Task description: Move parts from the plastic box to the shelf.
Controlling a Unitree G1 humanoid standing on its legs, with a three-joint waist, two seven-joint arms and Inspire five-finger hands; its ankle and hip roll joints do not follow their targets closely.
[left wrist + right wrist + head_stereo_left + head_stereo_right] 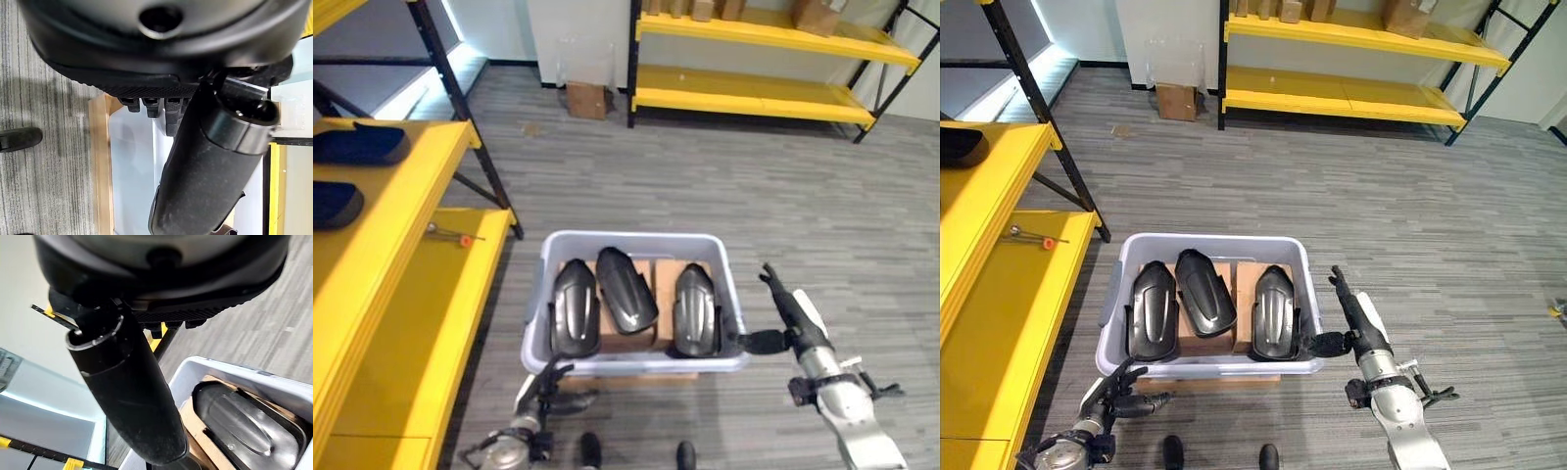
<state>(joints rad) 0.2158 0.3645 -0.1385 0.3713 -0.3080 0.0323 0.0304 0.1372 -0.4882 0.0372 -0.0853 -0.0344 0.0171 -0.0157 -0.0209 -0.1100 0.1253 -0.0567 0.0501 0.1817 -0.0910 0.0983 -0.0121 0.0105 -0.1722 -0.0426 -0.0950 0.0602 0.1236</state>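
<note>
Three dark parts (625,302) sit in the plastic box (710,241), long axes pointing away from the robot, w/ the right hand (785,299) nearest, fingers straight & empty beside the rightmost one; left hand (551,384) loosely open below the box's front-left corner, holding nothing.

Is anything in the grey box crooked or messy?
Yes, a little. The middle part in the plastic box lies tilted, leaning over toward the left part, while the right part lies straight. Nothing looks spilled or broken.
</note>
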